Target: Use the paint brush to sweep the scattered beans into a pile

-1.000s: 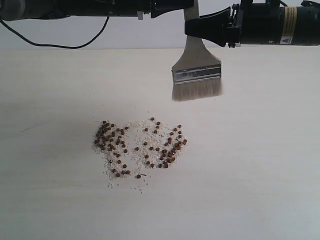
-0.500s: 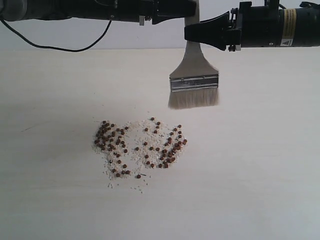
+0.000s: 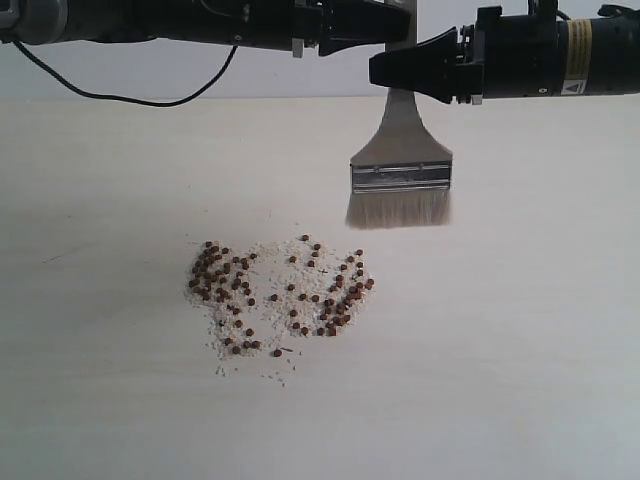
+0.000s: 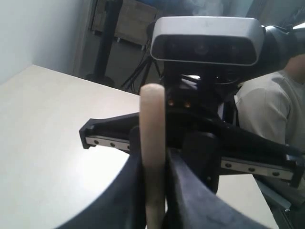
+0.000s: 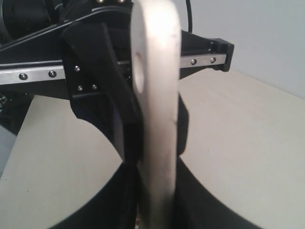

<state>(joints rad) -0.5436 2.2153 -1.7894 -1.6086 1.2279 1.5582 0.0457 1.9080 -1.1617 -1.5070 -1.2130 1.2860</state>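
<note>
The paint brush (image 3: 400,165) hangs upright over the table, bristles down, a little above and behind the right side of the beans (image 3: 280,290). Those beans lie spread in a loose patch with pale grit, denser at its left and right edges. My left gripper (image 3: 395,22) reaches in from the left and is shut on the wooden handle (image 4: 153,133). My right gripper (image 3: 385,68) comes from the right and is shut lower down on the same handle (image 5: 155,95), whose hole shows in the right wrist view. The bristles hang clear of the beans.
The pale wooden table (image 3: 540,350) stretches on all sides of the bean patch. A black cable (image 3: 120,92) hangs under the left arm at the back. A white wall rises behind the table.
The brush has come down toward the table over the last second, drifting slightly left and then back right. The beans have not moved.
</note>
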